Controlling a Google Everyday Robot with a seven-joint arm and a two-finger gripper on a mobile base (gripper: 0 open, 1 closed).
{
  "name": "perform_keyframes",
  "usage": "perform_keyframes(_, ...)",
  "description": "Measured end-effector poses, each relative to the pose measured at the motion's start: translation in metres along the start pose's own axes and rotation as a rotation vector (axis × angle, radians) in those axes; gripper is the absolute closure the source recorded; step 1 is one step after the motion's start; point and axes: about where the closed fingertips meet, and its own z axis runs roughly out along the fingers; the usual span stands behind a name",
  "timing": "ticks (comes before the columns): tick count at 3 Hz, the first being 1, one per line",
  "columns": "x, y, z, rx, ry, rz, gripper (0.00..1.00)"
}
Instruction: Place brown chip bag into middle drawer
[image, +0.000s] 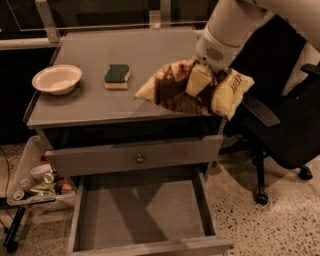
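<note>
Camera view: the gripper (202, 75) hangs over the front right corner of the table (150, 50), clenched on the brown chip bag (172, 92). The bag bunches around the claw, one pale end sticking out to the claw's left and the other sagging past the table edge on its right. It looks clear of the tabletop, though the dim light makes that hard to be sure of.

Below the claw and a little to its left, the middle drawer (142, 212) is pulled out, its grey floor bare. Between claw and drawer sits the closed drawer front (140, 158) with the knob. The green sponge (118, 76) and the bowl (56, 79) lie well off to the claw's left.

So the pick-up seems done and the drawer needs no opening. What is left: carry the bag forward past the table edge, lower it over the drawer floor, and release.
</note>
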Motion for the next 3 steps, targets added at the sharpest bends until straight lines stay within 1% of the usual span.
perform_keyframes(1, 0.029, 0.046, 0.007, -0.043, 0.015, 0.055, 1.0)
perform_keyframes(2, 0.04, 0.055, 0.017, -0.064, 0.043, 0.059, 1.0)
perform_keyframes(3, 0.04, 0.055, 0.017, -0.064, 0.043, 0.059, 1.0)
